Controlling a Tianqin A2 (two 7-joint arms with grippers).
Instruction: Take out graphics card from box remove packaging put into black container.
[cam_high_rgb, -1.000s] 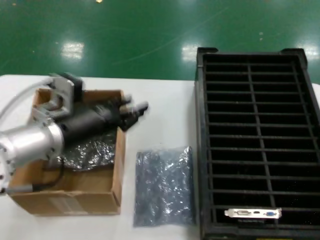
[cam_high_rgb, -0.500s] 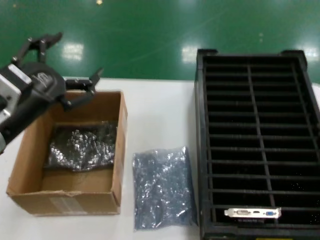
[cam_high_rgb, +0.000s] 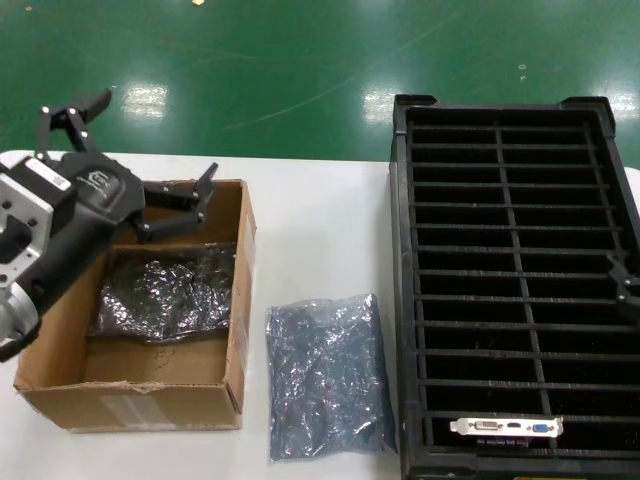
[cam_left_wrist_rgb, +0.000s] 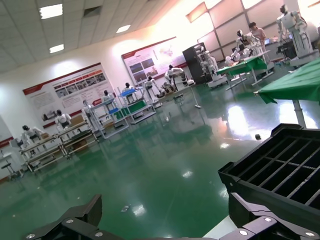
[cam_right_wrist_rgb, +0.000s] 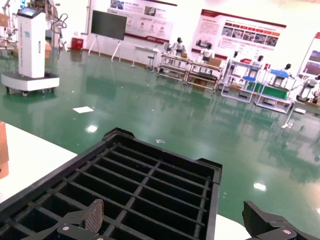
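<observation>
The brown cardboard box (cam_high_rgb: 60, 385) sits at the table's left, with a dark crinkly bag (cam_high_rgb: 165, 290) lying in it. My left gripper (cam_high_rgb: 150, 142) hangs open over the box's far left corner, holding nothing; in the left wrist view the gripper (cam_left_wrist_rgb: 167, 212) points out across the floor. A grey-blue plastic bag, the packaging (cam_high_rgb: 325, 375), lies flat on the table between box and crate. The black container (cam_high_rgb: 400, 300) stands at the right, and the graphics card (cam_high_rgb: 505, 427) stands in its nearest slot. My right gripper (cam_right_wrist_rgb: 175, 220) is open and empty over the container (cam_right_wrist_rgb: 150, 180).
The white table (cam_high_rgb: 320, 230) shows between the box and the crate. One right fingertip (cam_high_rgb: 624, 276) shows at the head view's right edge, over the crate. Beyond the table's far edge lies green floor (cam_high_rgb: 300, 70).
My left gripper has pulled back from over the box's right wall to its far left corner and has opened. A right fingertip has come into the head view at the right edge.
</observation>
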